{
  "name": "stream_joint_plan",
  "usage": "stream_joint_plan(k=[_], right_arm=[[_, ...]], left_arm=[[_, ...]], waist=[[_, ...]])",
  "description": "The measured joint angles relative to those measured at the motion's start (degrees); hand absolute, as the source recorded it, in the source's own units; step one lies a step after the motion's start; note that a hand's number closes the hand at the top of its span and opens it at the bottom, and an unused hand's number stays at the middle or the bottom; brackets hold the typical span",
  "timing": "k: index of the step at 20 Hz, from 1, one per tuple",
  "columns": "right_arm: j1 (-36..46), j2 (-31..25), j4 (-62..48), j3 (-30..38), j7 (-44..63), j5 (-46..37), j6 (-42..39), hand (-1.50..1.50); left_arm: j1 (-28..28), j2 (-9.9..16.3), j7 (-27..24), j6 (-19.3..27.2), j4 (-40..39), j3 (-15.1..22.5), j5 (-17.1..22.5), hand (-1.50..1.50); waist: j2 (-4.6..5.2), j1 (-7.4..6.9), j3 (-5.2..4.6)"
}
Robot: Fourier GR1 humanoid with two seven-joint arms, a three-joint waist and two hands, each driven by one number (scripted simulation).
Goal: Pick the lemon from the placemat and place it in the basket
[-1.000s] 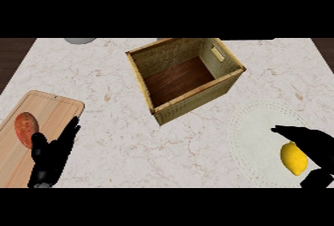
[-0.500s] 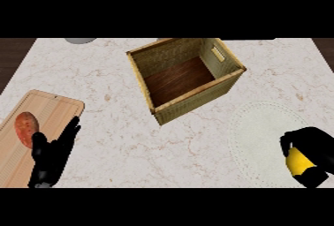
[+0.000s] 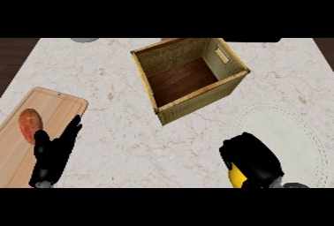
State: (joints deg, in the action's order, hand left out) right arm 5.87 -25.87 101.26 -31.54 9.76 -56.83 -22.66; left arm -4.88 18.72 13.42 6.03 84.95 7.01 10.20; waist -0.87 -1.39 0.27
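Head view: a smooth, bright yellow lemon peeks out below the right hand, whose black fingers are curled over it, near the surface's front edge, at the left rim of the pale round stitched placemat. Behind it stands the square woven basket with a dark wooden floor. Marbled surface. Left hand rests, fingers straight, on a wooden board carrying a reddish-brown potato.
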Motion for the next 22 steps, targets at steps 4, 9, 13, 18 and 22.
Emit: stream_joint_plan(k=[4, 9, 13, 18, 22], right_arm=[[2.7, 13.0, 4.9, -9.7, 10.7, -4.8, -2.4, 1.5], [-0.1, 22.0, 12.1, -14.9, 20.3, 2.2, 5.9, 1.5], [2.9, 22.3, 17.2, -16.2, 25.7, 5.6, 15.7, 1.5], [10.6, 23.7, 23.4, -16.5, 37.4, 7.9, 22.2, 1.5], [19.5, 25.0, 26.6, -12.7, 47.1, 8.8, 22.5, 1.5]], left_arm=[[0.3, -0.1, 0.6, -0.1, -0.2, -0.1, 0.1, 0.0], [-0.4, 0.0, 0.2, -0.1, 0.3, -0.5, 0.1, 0.0], [-0.6, -0.2, 0.3, 0.0, 0.5, -0.5, 0.0, 0.0], [-0.5, -0.2, 0.9, 0.0, 0.6, -0.6, -0.2, 0.0], [-0.5, -0.3, 0.9, 0.1, 0.6, -0.6, -0.4, 0.0]], waist=[[-0.15, 0.11, -0.03], [0.22, 0.42, 0.28], [0.15, 0.48, 0.25], [0.07, 0.47, 0.1], [-0.01, 0.51, -0.03]])
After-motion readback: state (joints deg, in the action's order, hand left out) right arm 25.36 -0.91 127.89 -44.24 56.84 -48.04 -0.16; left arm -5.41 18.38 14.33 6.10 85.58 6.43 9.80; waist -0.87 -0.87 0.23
